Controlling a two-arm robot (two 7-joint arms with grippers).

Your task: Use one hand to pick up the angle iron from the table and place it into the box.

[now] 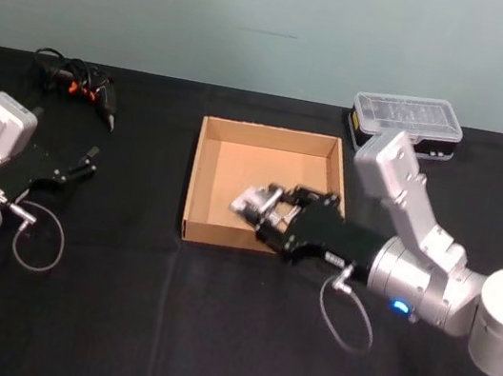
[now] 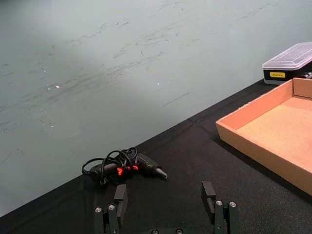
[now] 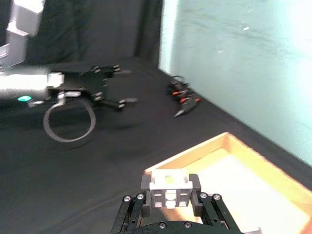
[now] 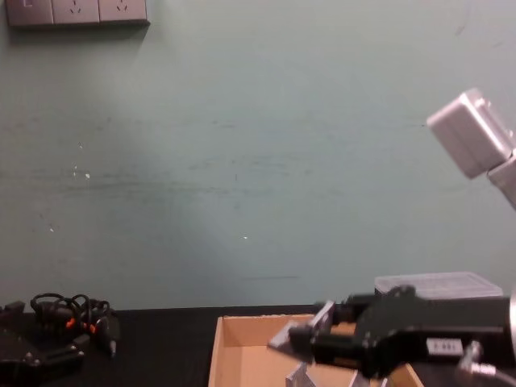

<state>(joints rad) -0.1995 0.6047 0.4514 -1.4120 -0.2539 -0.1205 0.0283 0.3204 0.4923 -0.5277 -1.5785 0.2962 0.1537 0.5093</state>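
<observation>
The silver angle iron [image 1: 250, 197] hangs over the front part of the tan box [image 1: 272, 133], and my right gripper [image 1: 267, 212] is shut on it. In the right wrist view the angle iron [image 3: 169, 187] sits clamped between the black fingers, above the box wall [image 3: 195, 153]. The chest view has the angle iron [image 4: 300, 337] just above the box [image 4: 218, 347], held by the right gripper [image 4: 322, 339]. My left gripper [image 1: 71, 172] rests open over the black table [image 1: 207, 335] at the far left, well clear of the box; its fingers [image 2: 119, 195] stand wide apart.
A clear-lidded plastic case [image 1: 406, 117] stands behind the box at the back right. A black tool with orange marks and a coiled cord [image 1: 80, 87] lies at the back left. Wire loops hang from both wrists.
</observation>
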